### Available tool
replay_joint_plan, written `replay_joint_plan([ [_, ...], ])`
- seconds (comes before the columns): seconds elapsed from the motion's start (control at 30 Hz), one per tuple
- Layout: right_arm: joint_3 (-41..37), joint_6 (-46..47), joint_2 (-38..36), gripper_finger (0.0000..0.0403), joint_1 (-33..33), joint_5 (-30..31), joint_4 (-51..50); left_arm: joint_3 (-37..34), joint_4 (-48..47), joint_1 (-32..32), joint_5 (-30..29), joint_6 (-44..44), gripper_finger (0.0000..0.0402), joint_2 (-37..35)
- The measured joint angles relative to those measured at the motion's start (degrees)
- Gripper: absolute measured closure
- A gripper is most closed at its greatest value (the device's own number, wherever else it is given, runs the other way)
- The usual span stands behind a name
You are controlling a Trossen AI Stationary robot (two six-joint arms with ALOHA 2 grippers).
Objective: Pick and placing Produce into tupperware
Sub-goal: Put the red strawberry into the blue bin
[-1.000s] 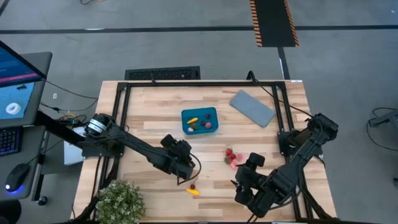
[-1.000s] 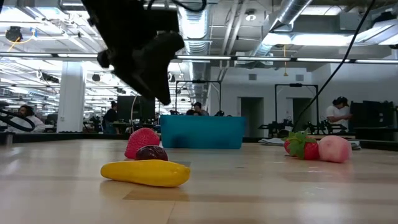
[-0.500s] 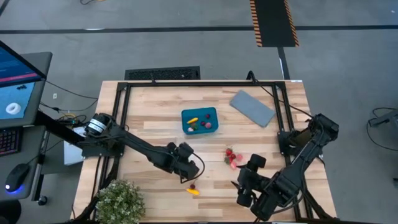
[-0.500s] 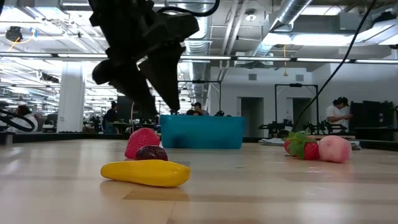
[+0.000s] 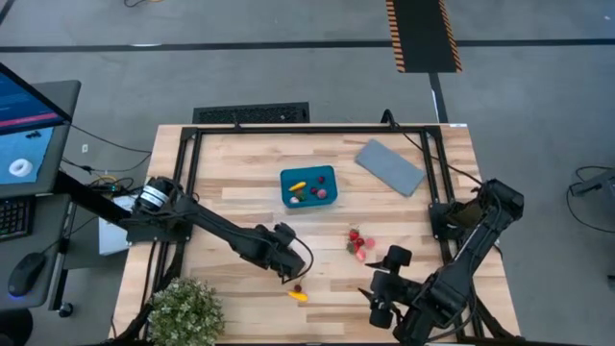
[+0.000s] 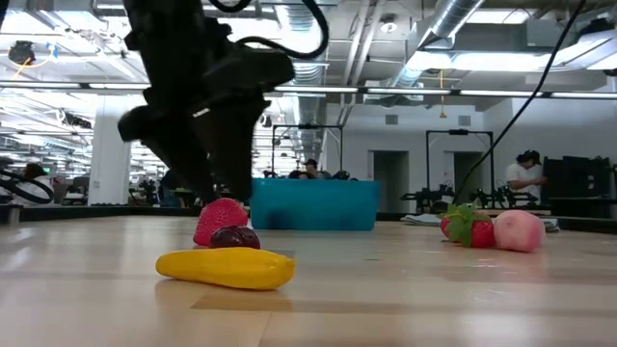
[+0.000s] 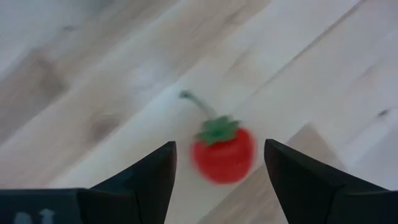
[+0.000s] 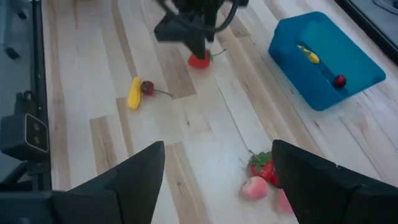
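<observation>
Step in hand, by my reading: approach for a pick; L arm descending-type pose over a loose piece, nothing lifted yet.

Left gripper (image 7: 214, 165), table centre-left, approx 7 o'clock of the tupperware (image 5: 308, 185); jaws apart, straddling a red berry w/ green cap (image 7: 222, 152); berry lies on the wood between the fingers, no contact visible; holds nothing. Just at 5 o'clock of it: yellow piece (image 5: 299, 296) and dark cherry (image 5: 297, 287), touching or nearly so in low view.

Tupperware at table centre, toward 12; already has a few pieces in it, incl. one yellow.

Strawberry/peach cluster (image 5: 358, 243) at 4–5 o'clock of tupperware, untouched.

Right gripper (image 8: 217, 180) near front edge, R side; jaws wide apart, empty, waiting.

Next move, judged: lower L fingers to table level around berry, close, lift, carry toward 1 o'clock to the tupperware; small round piece may roll out if the close is off-centre.
</observation>
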Motion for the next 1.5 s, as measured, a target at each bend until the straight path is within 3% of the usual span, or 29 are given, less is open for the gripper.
replay_joint_plan([
  [0.73,0.0,-0.5,0.0,0.0085,-0.3,-0.2,0.4,0.2,5.0,-0.9,4.7,0.3,0.0170,5.4],
  [0.97,0.0,-0.6,0.0,0.0085,-0.3,-0.2,0.4,0.3,4.7,-0.9,3.7,1.6,0.0236,5.3],
  [1.07,0.0,-0.6,0.0,0.0085,-0.3,-0.2,0.4,0.3,4.7,-0.9,3.4,1.8,0.0236,5.3],
  [1.23,0.0,-0.6,0.0,0.0085,-0.4,-0.2,-0.1,0.6,5.3,-0.9,2.6,4.5,0.0234,5.3],
  [1.4,0.0,1.9,0.0,0.0085,-0.7,-0.2,-3.5,3.7,5.5,-0.9,0.3,11.4,0.0195,5.3],
  [1.5,0.0,4.4,0.0,0.0085,-0.3,0.5,-6.9,6.8,5.4,-0.7,-2.0,16.6,0.0203,5.3],
])
